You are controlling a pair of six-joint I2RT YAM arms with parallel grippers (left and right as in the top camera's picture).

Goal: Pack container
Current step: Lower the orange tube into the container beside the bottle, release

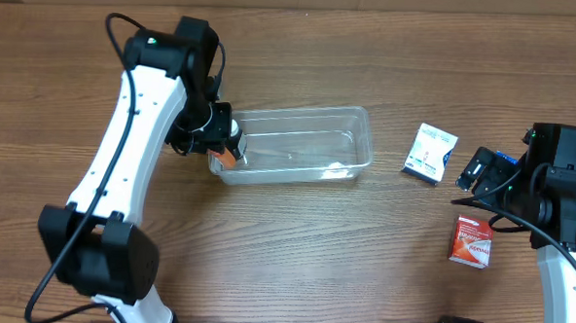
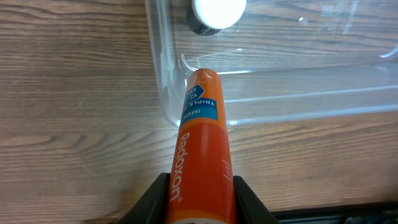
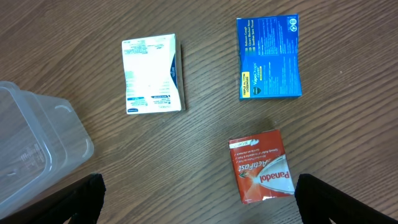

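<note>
The clear container [image 1: 356, 120] lies at the table's middle; it also shows in the left wrist view [image 2: 163, 74] and its corner in the right wrist view [image 3: 37, 149]. My left gripper [image 1: 220, 147] is shut on an orange Redoxon tube [image 2: 200, 143] at the container's left end, the tube's tip reaching over the rim. The jaws [image 2: 200, 208] clamp the tube's lower part. A small white-capped bottle [image 2: 216, 12] lies inside the container. My right gripper [image 3: 199, 199] [image 1: 472, 177] is open and empty above the table, right of the container.
A white box [image 3: 152, 73] [image 1: 431, 153], a blue box [image 3: 268, 57] and a red Panadol box [image 3: 261, 165] [image 1: 471, 241] lie on the wood table to the right of the container, below the right gripper.
</note>
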